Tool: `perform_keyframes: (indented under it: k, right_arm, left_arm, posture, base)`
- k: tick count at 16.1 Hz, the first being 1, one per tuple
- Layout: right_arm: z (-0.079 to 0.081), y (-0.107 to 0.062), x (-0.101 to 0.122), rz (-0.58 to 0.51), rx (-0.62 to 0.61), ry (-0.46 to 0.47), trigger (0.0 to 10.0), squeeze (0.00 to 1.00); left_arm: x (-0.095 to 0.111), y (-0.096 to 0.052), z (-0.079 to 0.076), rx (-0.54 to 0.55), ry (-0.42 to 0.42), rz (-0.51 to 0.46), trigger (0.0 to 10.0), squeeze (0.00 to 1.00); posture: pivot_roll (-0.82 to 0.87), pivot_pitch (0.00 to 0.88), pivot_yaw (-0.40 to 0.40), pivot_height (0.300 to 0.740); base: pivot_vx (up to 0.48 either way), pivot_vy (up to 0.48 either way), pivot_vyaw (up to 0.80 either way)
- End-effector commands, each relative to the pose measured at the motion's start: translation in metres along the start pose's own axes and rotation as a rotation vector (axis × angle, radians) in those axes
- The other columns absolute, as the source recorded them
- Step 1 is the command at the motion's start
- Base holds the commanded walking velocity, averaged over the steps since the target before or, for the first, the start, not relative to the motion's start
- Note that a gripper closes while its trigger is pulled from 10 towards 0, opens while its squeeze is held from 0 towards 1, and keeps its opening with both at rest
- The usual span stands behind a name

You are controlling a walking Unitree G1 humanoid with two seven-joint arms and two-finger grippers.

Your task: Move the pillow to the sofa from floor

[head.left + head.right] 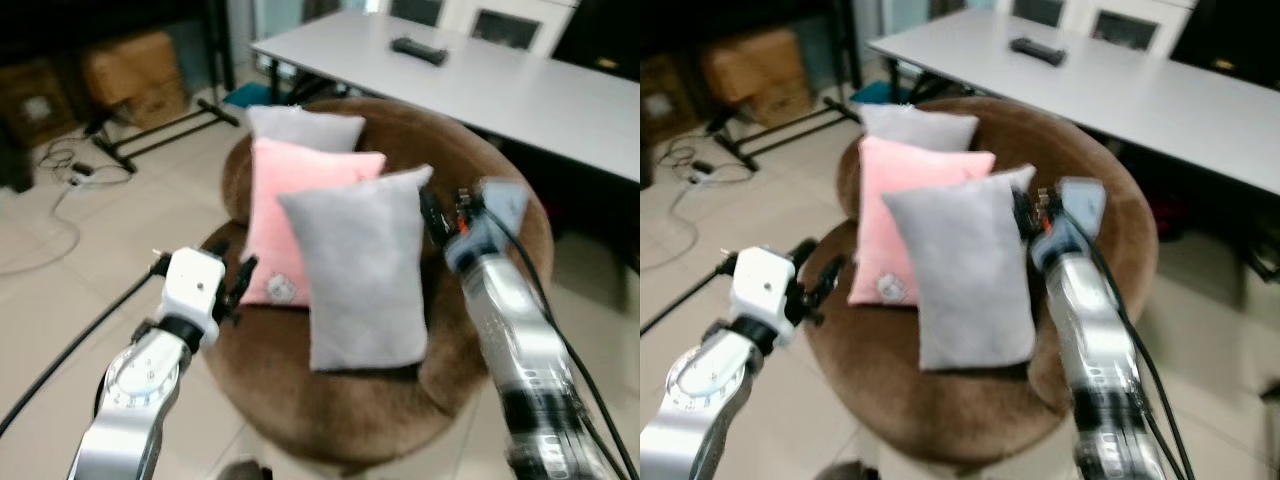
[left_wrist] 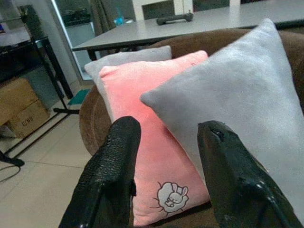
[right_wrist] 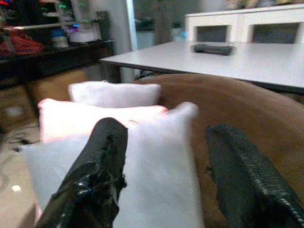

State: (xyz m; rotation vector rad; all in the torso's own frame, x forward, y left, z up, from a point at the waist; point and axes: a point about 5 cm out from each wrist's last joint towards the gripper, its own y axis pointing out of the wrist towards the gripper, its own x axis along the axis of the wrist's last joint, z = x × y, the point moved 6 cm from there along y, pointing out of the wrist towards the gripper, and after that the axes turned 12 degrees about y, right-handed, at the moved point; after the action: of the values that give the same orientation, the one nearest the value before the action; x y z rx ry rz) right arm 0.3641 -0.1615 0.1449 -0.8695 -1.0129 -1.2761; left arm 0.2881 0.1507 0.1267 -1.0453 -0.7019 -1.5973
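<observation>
Fingers apart on both: left gripper near the pink pillow, right gripper beside the grey pillow. Grey pillow stands on the sofa, leaning on pink for support. Neither holds it; looks placed.

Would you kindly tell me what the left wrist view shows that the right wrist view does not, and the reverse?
Left wrist view: the open left gripper, the rabbit print on the pink pillow, and cardboard boxes on the floor. Right wrist view: the open right gripper and red clutter on a dark shelf. Both: the pink pillow between the front grey pillow and the back grey pillow on the brown sofa, and the grey table with a dark remote.
</observation>
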Motion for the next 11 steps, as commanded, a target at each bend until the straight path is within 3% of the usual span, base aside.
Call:
perform_keyframes:
  k: [1, 5, 11]
  right_arm:
    - [-0.001, -0.014, 0.011, -0.022, -0.019, -0.01, 10.0, 1.0]
    - [-0.015, -0.067, -0.011, 0.103, -0.143, 0.039, 10.0, 1.0]
    - [-0.019, -0.067, -0.018, 0.186, -0.219, 0.0, 10.0, 1.0]
  left_arm:
    - [0.005, -0.004, 0.0, 0.014, 0.014, -0.006, 10.0, 0.0]
    - [0.005, -0.023, 0.0, 0.049, 0.027, 0.03, 10.0, 0.0]
    - [0.004, -0.016, 0.011, 0.113, 0.028, 0.049, 10.0, 0.0]
  posture:
    - [0.05, 0.0, -0.042, 0.74]
    - [0.05, 0.0, -0.052, 0.74]
    - [0.04, 0.0, -0.046, 0.74]
  base:
    - [0.0, 0.0, -0.76]
    - [0.0, 0.0, -0.79]
    - [0.0, 0.0, -0.78]
